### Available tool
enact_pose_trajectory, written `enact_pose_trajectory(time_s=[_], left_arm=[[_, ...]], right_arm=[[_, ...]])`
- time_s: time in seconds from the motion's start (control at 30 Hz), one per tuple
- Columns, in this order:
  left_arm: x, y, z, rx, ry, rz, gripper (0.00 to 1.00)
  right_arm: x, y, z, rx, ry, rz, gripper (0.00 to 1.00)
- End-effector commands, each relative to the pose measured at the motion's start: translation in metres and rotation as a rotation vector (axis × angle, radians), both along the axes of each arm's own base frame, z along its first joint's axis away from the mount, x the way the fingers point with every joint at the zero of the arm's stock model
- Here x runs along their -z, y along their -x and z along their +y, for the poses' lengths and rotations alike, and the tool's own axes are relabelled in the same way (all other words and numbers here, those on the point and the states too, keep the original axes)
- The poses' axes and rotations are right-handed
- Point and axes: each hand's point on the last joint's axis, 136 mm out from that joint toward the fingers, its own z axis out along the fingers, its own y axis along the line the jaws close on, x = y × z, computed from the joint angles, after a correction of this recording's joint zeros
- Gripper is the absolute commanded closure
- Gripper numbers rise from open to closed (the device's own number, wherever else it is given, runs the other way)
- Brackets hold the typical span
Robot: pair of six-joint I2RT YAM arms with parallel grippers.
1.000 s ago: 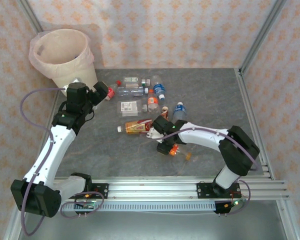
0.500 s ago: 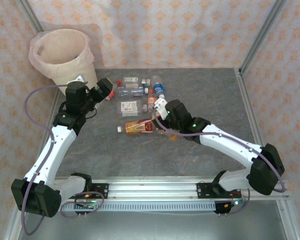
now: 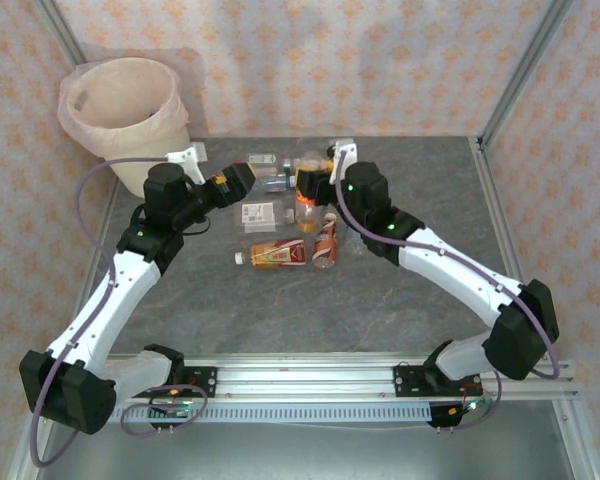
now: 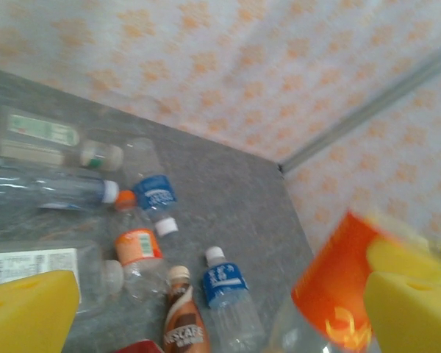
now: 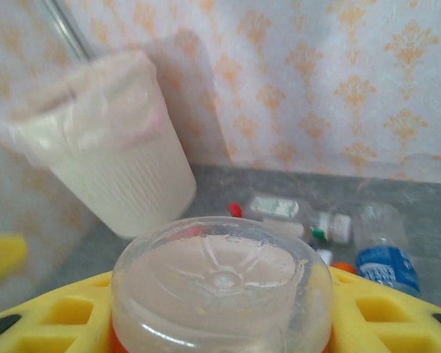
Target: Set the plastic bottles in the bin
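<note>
I work in a lab-style robot test cell. An aluminium rail [image 3: 310, 373] spans the near edge, and metal posts [image 3: 520, 68] frame the far patterned backdrop panels [image 3: 380, 70]

We see clear, glossy plastic bottles [image 3: 270, 256] on a matt, stone-grey counter [image 3: 430, 170]; thin crinkled plastic lines the bin [image 3: 145, 135].

Grey mottled tabletop [image 3: 280, 310], orange-patterned wall [image 3: 380, 60], aluminium frame post [image 3: 518, 75]
</note>
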Motion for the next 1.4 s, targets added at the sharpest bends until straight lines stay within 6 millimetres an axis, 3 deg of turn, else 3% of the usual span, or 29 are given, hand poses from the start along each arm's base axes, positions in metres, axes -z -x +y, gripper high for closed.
enact_pose_trajectory(time_s=[0.0, 0.1, 0.33, 0.4, 0.5, 0.57, 0.7, 0.93, 1.1, 1.27, 1.37], left_arm=[[-0.024, 0.013, -0.036, 0.216, -0.055, -0.131, 0.0], [-0.02, 0.02, -0.052, 0.276, -0.132, -0.161, 0.0], [-0.02, 0.015, -0.096, 0.464, -0.174, -0.174, 0.0], [-0.012, 0.001, -0.095, 0.409, -0.242, -0.148, 0.0], [-0.004, -0.029, -0.069, 0.223, -0.346, -0.11, 0.0], [-0.003, -0.037, -0.061, 0.184, -0.417, -0.101, 0.0], [0.002, -0.039, -0.07, 0.268, -0.492, -0.119, 0.01], [0.012, -0.037, -0.08, 0.347, -0.501, -0.108, 0.25], [0.013, -0.036, -0.08, 0.346, -0.5, -0.101, 0.41], [0.015, -0.043, -0.075, 0.295, -0.48, -0.09, 0.47], [0.018, -0.048, -0.071, 0.257, -0.472, -0.075, 0.52]], right_arm=[[-0.041, -0.023, 0.003, -0.035, -0.292, 0.022, 0.8], [-0.056, -0.038, 0.01, -0.077, -0.394, 0.051, 0.8], [-0.084, -0.046, 0.033, -0.183, -0.494, 0.038, 0.8], [-0.091, -0.046, 0.037, -0.207, -0.521, 0.032, 0.8], [-0.097, -0.044, 0.043, -0.248, -0.538, 0.038, 0.8], [-0.098, -0.042, 0.046, -0.27, -0.539, 0.048, 0.79], [-0.099, -0.036, 0.056, -0.338, -0.536, 0.073, 0.79], [-0.093, -0.036, 0.057, -0.329, -0.503, 0.095, 0.75], [-0.093, -0.035, 0.057, -0.334, -0.491, 0.104, 0.59], [-0.088, -0.034, 0.056, -0.319, -0.43, 0.135, 0.27], [-0.088, -0.034, 0.053, -0.301, -0.408, 0.145, 0.15]])
